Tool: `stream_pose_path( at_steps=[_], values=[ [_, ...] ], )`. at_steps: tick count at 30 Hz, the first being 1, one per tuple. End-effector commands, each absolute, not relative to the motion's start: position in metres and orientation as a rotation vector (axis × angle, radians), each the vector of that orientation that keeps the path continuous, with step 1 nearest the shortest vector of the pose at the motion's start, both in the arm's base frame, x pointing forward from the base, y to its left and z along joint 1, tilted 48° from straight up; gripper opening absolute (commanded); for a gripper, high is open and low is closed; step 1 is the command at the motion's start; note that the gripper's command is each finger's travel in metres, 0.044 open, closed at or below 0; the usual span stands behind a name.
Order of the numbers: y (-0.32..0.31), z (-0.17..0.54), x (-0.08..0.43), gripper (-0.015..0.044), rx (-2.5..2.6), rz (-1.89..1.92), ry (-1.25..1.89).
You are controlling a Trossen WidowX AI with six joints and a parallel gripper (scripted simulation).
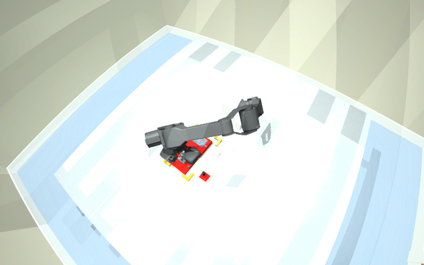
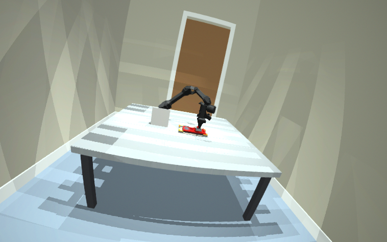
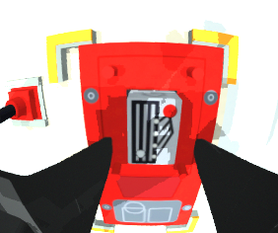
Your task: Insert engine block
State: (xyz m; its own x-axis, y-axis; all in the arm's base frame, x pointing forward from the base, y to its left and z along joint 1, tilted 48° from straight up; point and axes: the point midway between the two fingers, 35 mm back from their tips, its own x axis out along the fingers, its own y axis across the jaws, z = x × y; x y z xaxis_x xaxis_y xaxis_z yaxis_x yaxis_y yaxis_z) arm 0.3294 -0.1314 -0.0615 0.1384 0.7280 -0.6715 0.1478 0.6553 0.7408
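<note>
Presently, the gripper (image 1: 180, 156) (image 2: 200, 126) (image 3: 154, 144) stands with its fingers apart, one on each side of the engine block (image 1: 181, 157) (image 2: 198, 129) (image 3: 154, 129), and clamps nothing. The block is at the opening in the car body (image 1: 184, 168) (image 2: 190, 129) (image 3: 152, 59), upper face exposed; full seating cannot be confirmed. Yellow corner brackets (image 1: 188, 177) (image 2: 179, 130) (image 3: 53, 55) stand around the car body on the counter (image 1: 240, 213) (image 2: 173, 150) (image 3: 9, 44). A red part with a black post (image 1: 204, 176) (image 3: 26, 104) stands beside the car body.

The step in hand is probably to correct and finish the seating. Verify the slot side against the rib first — its orientation cannot be established here. If a regrasp is required, centre the fingers on the block and close evenly; one-sided contact could twist it or shift the car body. Square the block to the opening, then apply light, vertical pressure until it stops. Do not force a tilted block — it may jam. For release, spread both fingers equally and retract straight up, clear of the car body's walls.
</note>
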Motion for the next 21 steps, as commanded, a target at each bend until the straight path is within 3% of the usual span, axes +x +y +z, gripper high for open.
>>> stream_pose_path(
  at_steps=[1,8,21],
  values=[
    [-0.1331,-0.0596,0.3306,0.0177,0.787,0.491,1.394],
    [-0.1331,-0.0596,0.3306,0.0000,0.787,0.491,1.394],
    [-0.1331,-0.0596,0.3306,0.0000,0.787,0.491,1.394]
  ],
)
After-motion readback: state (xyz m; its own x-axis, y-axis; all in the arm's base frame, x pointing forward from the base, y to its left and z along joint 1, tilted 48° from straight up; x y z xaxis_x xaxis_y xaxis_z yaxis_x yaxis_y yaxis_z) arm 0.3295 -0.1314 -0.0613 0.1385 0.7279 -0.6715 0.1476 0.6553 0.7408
